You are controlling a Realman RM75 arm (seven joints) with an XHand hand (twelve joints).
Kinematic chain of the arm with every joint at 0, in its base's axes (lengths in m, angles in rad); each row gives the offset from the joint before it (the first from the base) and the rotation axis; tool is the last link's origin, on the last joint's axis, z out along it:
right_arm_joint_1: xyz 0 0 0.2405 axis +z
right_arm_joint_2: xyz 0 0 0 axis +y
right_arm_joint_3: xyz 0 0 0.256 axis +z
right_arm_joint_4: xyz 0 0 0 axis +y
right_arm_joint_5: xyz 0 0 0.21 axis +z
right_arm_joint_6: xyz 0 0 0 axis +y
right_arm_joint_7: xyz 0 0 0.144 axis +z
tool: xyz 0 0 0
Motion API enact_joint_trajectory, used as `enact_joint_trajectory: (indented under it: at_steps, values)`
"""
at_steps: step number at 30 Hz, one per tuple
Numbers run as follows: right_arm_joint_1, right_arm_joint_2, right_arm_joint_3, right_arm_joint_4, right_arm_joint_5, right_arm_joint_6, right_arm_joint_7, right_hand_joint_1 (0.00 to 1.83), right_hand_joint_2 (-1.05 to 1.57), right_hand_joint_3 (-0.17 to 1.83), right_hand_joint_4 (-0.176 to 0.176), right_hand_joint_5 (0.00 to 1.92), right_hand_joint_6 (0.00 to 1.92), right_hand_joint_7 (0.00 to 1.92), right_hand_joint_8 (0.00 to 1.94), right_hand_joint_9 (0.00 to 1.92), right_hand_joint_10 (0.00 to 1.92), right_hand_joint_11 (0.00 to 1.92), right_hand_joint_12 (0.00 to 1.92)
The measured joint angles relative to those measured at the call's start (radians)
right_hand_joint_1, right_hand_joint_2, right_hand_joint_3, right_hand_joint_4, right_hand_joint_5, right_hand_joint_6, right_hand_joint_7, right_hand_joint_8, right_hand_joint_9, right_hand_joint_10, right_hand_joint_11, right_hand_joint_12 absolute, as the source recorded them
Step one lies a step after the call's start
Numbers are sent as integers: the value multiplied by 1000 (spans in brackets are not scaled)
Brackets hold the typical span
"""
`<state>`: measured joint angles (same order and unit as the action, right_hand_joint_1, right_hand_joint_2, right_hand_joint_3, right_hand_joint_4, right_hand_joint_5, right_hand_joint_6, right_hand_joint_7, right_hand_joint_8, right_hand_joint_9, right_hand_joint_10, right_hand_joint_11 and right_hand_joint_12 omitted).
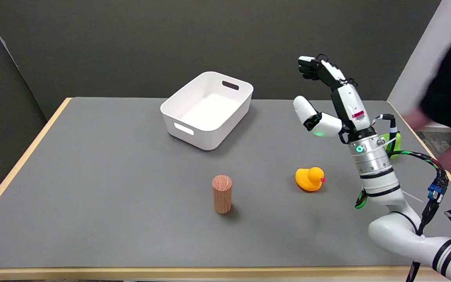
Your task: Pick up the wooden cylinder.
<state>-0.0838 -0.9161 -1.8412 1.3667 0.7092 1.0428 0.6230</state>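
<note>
The wooden cylinder (222,194) stands upright on the grey bench (92,176), near the front edge and roughly at the middle, untouched and well apart from everything else. The right hand (329,103) is raised in the air over the bench's right side, empty, with its fingers spread and the thumb held away from them; it is well away from the cylinder and nothing has been grasped yet. Between the hand and the cylinder sits a yellow rubber duck (310,179), so a low, straight sweep to the left could clip it and push it along. The cylinder is tall for its base, so a finger arriving from the side before the thumb is set would likely tip it over, and once on its side it could roll toward the front edge. Its smooth round wall could also slip out of a shallow pinch. A white bin (245,102) rests farther back, out of the way. At the right edge, part of a person (450,90) shows, blurred.
</note>
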Motion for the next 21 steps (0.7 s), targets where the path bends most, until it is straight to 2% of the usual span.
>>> enact_joint_trajectory:
  at_steps: [5,10,12,14,16,18,21]
  values:
    - [-7,7,-11,-2,-4,11,23,392,653,943,23,298,585,441,528,361,904,163,1303]
    - [-18,17,-19,1,-12,26,43,466,677,839,-10,313,560,464,502,339,958,156,1334]
    - [-23,25,-21,5,-21,28,50,483,667,841,-34,321,578,472,517,340,966,161,1344]
    - [-28,37,-23,13,-32,28,60,482,663,845,-39,320,579,471,521,338,967,163,1347]
    - [-35,49,-27,21,-43,27,75,415,632,934,-57,293,583,442,543,329,892,164,1321]
    - [-43,62,-31,29,-54,22,99,411,632,935,-60,289,578,435,538,321,883,157,1313]
    - [-59,79,-42,37,-75,14,147,391,624,937,-84,261,535,377,500,232,791,115,1257]
